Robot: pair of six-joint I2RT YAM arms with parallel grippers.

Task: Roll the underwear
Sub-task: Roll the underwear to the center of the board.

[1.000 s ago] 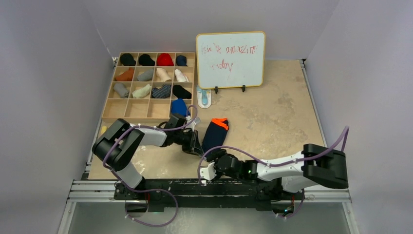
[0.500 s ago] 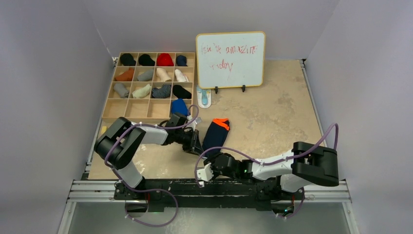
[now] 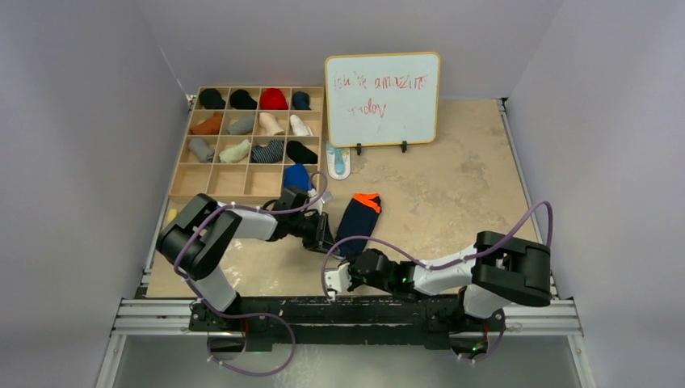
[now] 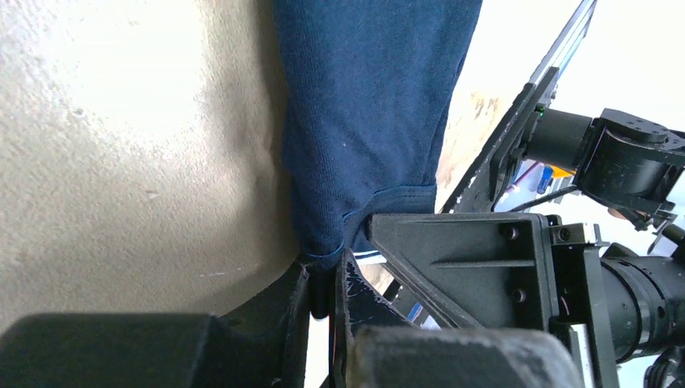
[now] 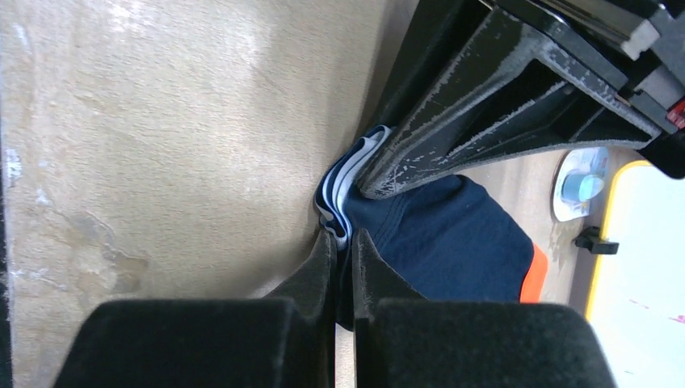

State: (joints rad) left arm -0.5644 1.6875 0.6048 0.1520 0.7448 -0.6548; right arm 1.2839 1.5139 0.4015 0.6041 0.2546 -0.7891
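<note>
Underwear (image 3: 358, 220) lies flat, unrolled. Left gripper (image 4: 327, 279) and right gripper (image 5: 346, 242) both pinch its near edge. Rolling not started.

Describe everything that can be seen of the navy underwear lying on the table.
The navy underwear is a soft knit piece, folded into a narrow strip that lies flat on the table. An orange band marks its far end, and pale blue edging shows at the near end. The left end effector and the right end effector are both shut on that near edge.
</note>
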